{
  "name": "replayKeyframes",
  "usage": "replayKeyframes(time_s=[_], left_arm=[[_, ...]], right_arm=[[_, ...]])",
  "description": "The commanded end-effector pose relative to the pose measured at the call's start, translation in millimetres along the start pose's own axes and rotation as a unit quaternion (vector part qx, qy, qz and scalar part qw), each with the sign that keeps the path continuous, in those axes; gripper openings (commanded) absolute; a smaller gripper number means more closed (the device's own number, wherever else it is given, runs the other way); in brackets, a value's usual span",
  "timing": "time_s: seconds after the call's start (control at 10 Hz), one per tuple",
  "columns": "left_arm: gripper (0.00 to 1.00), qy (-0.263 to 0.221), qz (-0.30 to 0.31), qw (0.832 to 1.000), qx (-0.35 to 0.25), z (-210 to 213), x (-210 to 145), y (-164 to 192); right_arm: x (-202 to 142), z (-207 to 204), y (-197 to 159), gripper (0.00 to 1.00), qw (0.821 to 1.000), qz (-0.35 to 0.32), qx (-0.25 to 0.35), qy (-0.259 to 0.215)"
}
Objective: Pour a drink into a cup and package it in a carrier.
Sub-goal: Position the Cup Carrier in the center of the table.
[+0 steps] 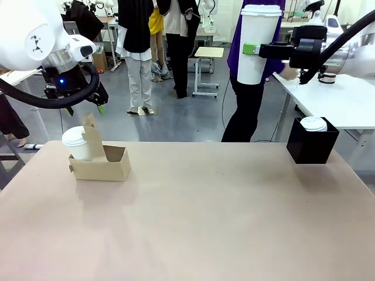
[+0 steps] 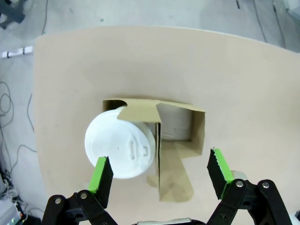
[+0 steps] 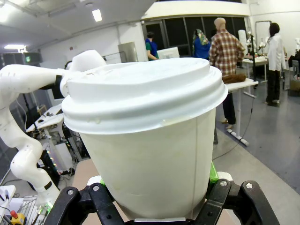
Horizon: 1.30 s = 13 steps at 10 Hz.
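Note:
The brown cardboard carrier (image 1: 101, 164) stands at the table's left with its handle tab upright. A white lidded cup (image 1: 78, 143) sits in its left pocket; the other pocket (image 2: 177, 123) is empty. My left gripper (image 1: 88, 106) hangs open above the carrier, and its green pads (image 2: 102, 172) straddle the handle tab from above. High at the right, my right gripper (image 1: 251, 49) is shut on a tall white lidded cup (image 1: 258, 44), which looms close in the right wrist view (image 3: 150, 140). The drink jug is out of view.
A black square box (image 1: 312, 142) with a white lidded cup (image 1: 313, 123) in it stands at the table's far right. A person in purple (image 1: 249, 105) stands behind the far edge. A white side table (image 1: 345, 99) lies at the right.

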<state>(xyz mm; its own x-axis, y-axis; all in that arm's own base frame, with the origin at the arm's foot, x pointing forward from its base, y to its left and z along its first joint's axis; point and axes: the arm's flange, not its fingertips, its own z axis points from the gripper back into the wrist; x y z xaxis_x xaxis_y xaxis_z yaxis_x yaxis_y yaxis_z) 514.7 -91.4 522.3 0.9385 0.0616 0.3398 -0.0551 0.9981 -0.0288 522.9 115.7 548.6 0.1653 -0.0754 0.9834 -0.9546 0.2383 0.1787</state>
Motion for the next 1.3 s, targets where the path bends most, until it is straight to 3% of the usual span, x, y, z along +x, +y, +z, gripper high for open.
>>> replayKeyframes(time_s=[0.0, 0.1, 0.2, 0.4, 1.1, 1.2], left_arm=[[1.0, -0.003, 0.018, 1.0, 0.024, -5.4, 12.0, -1.4], [0.8, 0.003, 0.023, 0.999, 0.031, -10.7, 17.4, 0.7], [0.4, 0.006, 0.026, 0.999, 0.033, -13.6, 18.7, 3.0], [0.0, 0.014, 0.021, 0.999, 0.033, -16.3, 19.3, 2.2], [0.0, 0.046, 0.023, 0.999, -0.002, -21.9, 18.7, 4.3], [0.0, 0.041, 0.013, 0.999, 0.025, -27.7, 11.7, 2.1]], right_arm=[[5.5, -0.3, 1.1, 0.8, 1.0, 0.004, 0.002, -0.002], [5.5, -0.3, 1.1, 0.8, 1.0, 0.004, 0.002, -0.002], [5.5, -0.3, 1.1, 0.8, 1.0, 0.004, 0.002, -0.002], [5.5, -0.3, 1.1, 0.8, 1.0, 0.004, 0.002, -0.002], [5.5, -0.3, 1.1, 0.8, 1.0, 0.004, 0.002, -0.002], [5.5, -0.3, 1.1, 0.8, 1.0, 0.004, 0.002, -0.002]])
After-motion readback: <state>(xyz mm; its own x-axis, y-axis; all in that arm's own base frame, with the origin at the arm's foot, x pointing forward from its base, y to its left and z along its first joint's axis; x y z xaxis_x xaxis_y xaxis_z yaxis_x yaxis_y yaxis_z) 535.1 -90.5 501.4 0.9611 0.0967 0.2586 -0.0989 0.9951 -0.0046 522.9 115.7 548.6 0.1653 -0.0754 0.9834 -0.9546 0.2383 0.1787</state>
